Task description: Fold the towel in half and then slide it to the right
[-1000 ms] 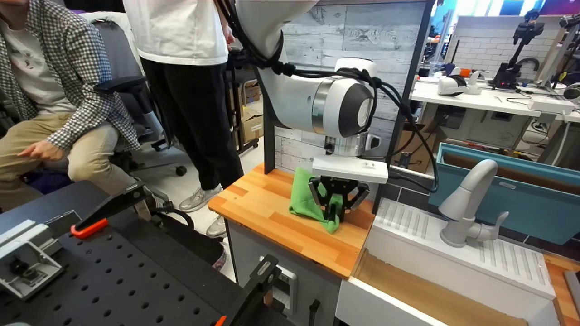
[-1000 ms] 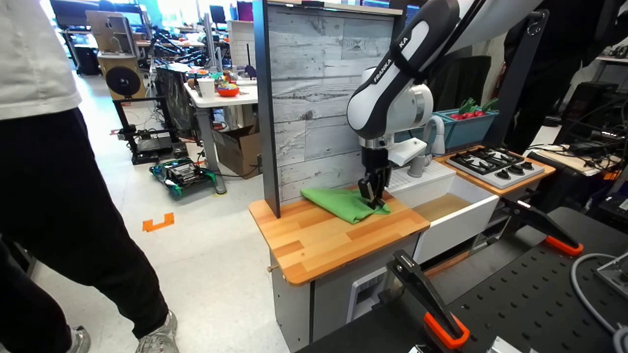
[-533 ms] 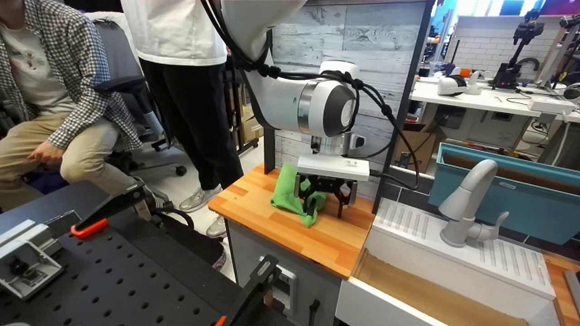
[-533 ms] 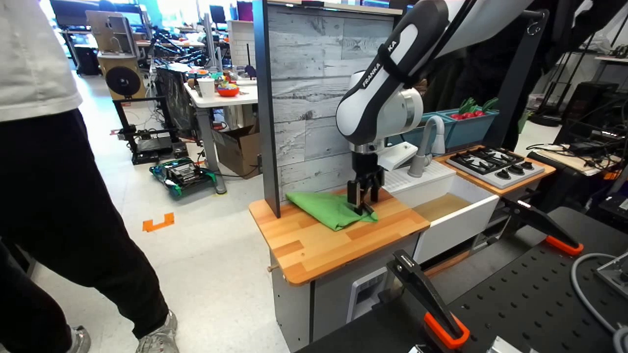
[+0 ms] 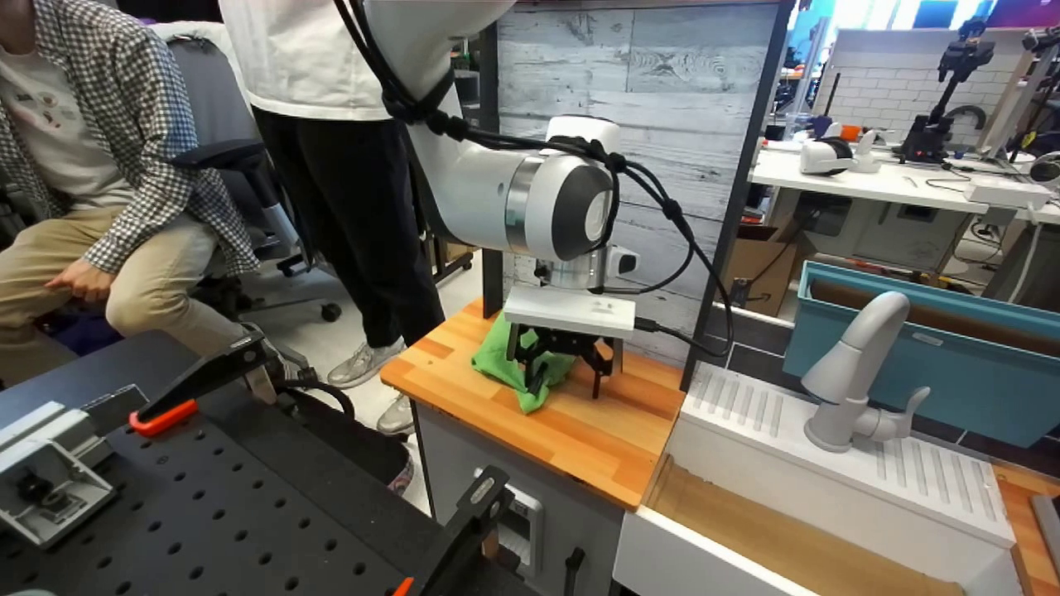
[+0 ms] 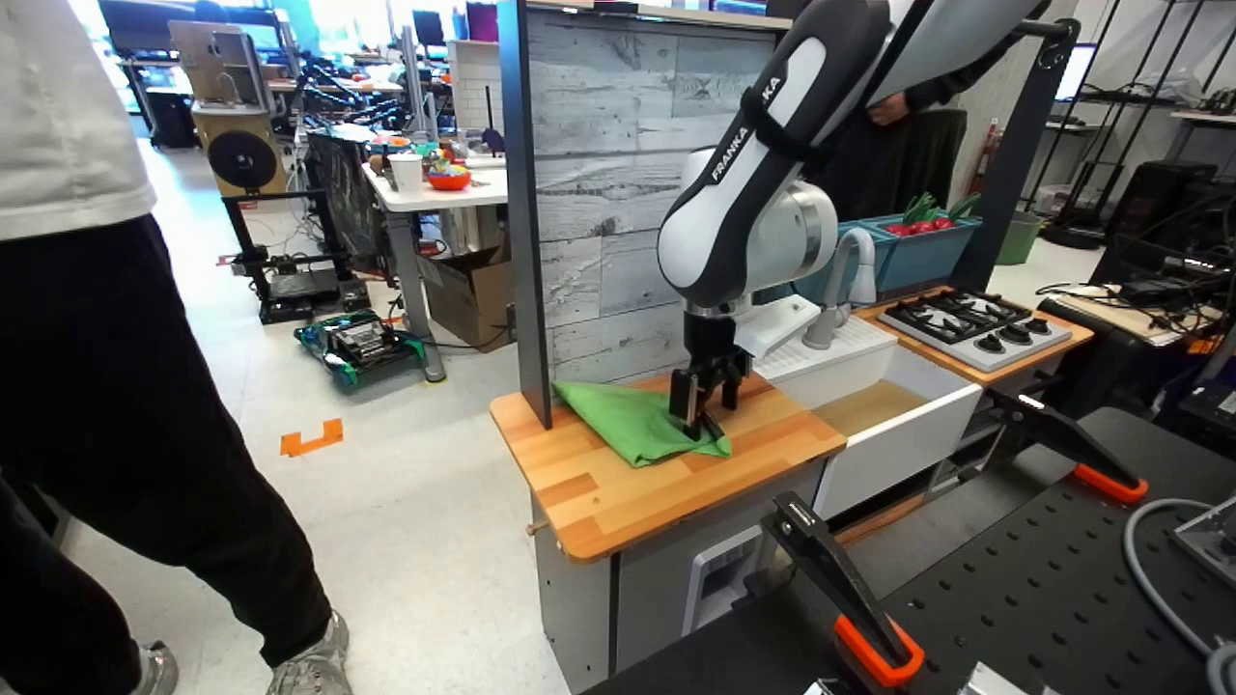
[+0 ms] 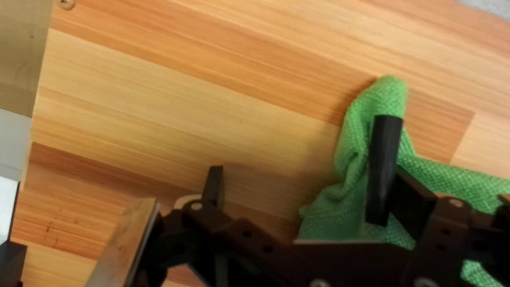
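Currently, the towel (image 6: 618, 415) is being partly hidden by the gripper (image 7: 302, 144), its jaws being held wide apart; the counter (image 6: 628, 487) is being bordered by wall (image 6: 628, 193) and sink (image 6: 893, 449).

In the wrist view, the towel (image 7: 342, 209) is being partly hidden by the hand (image 7: 299, 169); in both exterior views, the arm (image 5: 480, 194) is being cropped by the top edge.

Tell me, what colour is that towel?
The towel is bright green; the wrist view shows it best, close up.
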Action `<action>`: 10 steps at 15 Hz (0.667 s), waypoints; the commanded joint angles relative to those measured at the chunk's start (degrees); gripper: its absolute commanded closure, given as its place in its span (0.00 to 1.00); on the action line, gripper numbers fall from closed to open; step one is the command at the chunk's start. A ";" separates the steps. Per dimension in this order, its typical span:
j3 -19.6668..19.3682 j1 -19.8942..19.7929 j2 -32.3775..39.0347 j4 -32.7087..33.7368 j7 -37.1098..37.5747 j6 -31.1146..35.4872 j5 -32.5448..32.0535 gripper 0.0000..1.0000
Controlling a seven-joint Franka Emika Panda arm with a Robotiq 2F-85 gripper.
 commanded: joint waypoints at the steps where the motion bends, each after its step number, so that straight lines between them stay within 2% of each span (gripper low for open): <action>1: -0.28 0.61 -6.23 -9.84 2.25 4.71 1.35 0.00; 6: 0.92 -1.02 -13.93 -19.75 3.69 8.05 2.83 0.00; 10: 1.99 -3.49 -22.12 -27.40 2.94 8.24 5.99 0.00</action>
